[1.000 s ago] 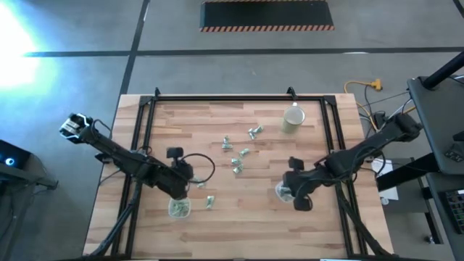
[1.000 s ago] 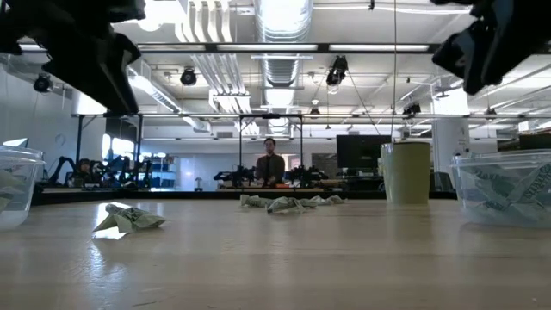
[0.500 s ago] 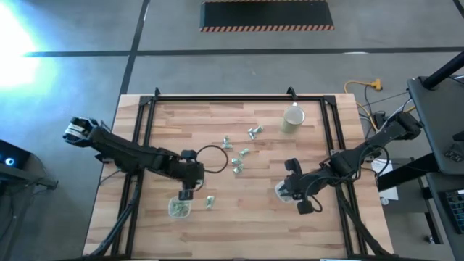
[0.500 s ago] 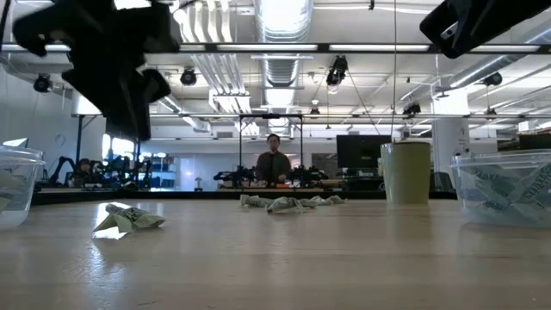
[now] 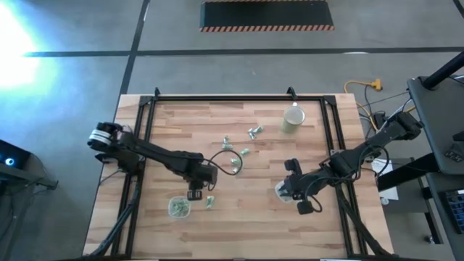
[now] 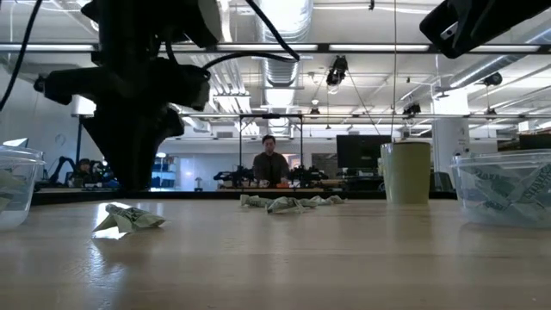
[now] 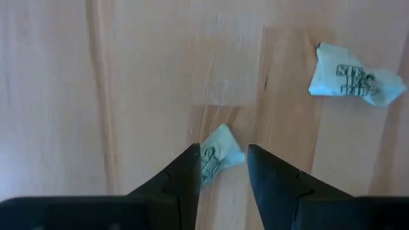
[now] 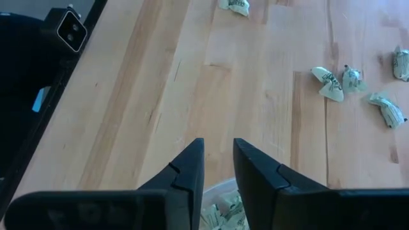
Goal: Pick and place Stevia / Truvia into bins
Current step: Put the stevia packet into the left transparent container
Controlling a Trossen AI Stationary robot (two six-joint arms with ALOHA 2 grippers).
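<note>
The left hand point(image 7: 220, 169) hangs over the table point(image 5: 217, 116) with fingers parted, straddling one Stevia sachet point(image 7: 217, 152) without gripping it. The left bin point(image 5: 179, 208) sits at about 7 o'clock from this hand. The right hand point(image 8: 218, 165), released with a narrow gap, is above the right bin point(image 8: 223, 206); contact appears absent. Loose sachets point(image 5: 238, 156) lie mid-table.

Strong glare is washing out the floor point(image 5: 22, 36) at the high view's upper left. Overhead ceiling lights point(image 6: 280, 17) are backlighting the low view, rendering the arm point(image 6: 138, 95) a dark silhouette. The left wrist view is showing slight blur.
</note>
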